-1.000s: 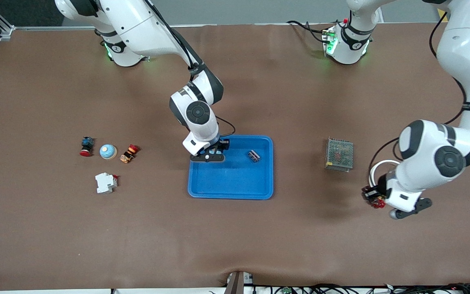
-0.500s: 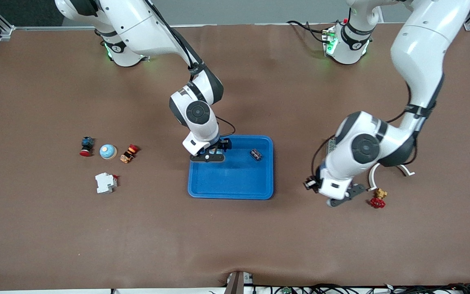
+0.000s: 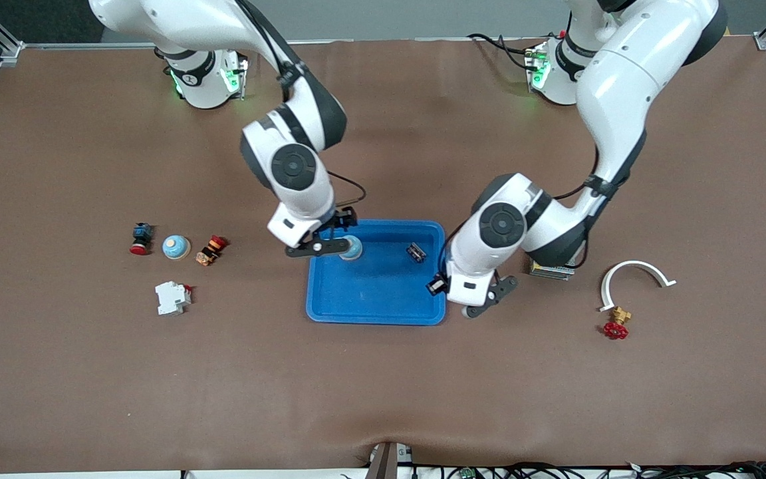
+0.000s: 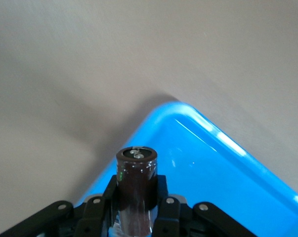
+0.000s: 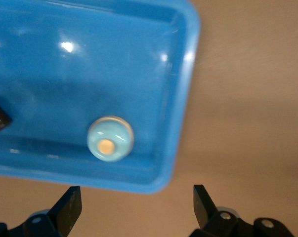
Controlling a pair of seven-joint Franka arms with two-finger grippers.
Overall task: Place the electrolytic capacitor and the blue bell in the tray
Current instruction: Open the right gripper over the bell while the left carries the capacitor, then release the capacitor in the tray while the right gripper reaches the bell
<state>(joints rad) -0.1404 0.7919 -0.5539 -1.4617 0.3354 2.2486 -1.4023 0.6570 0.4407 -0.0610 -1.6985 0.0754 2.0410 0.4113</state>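
Front view: blue tray (image 3: pixel 383 306) mid-table holding a bell (image 3: pixel 351 249), right gripper (image 3: pixel 320 247) over it, left gripper (image 3: pixel 466 296) at the tray's corner; left wrist view: fingers (image 4: pixel 161 197) clamp a capacitor (image 4: pixel 136 190); right wrist view: fingers (image 5: pixel 69 206) spread wide above the bell.

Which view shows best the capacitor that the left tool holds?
The left wrist view: the electrolytic capacitor stands clamped in the left tool, its top bearing two silvery terminals, above a corner of the tray. The front view shows only a dark bit at the tray's edge. The right wrist view misses it.
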